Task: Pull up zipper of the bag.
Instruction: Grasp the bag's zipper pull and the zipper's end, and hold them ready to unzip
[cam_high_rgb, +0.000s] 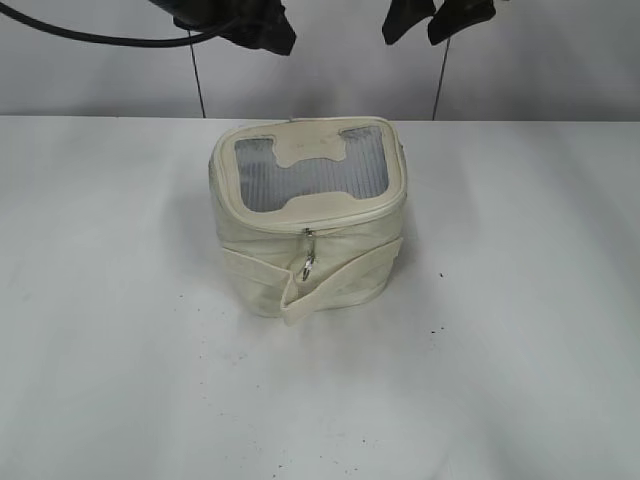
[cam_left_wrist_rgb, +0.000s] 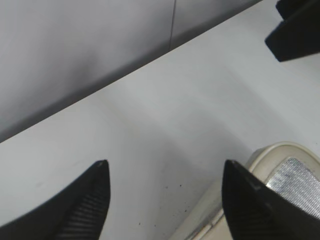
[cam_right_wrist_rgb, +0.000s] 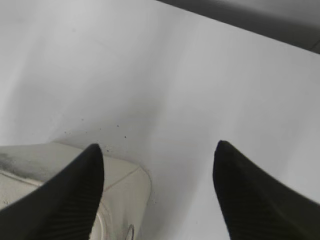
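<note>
Bag (cam_high_rgb: 308, 225) sits below both raised, spread end effectors

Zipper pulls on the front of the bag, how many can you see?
1 for certain: a silver zipper pull hangs at the front middle of the bag, just under the lid rim, above the strap. A second may overlap it; they can't be told apart here.
</note>
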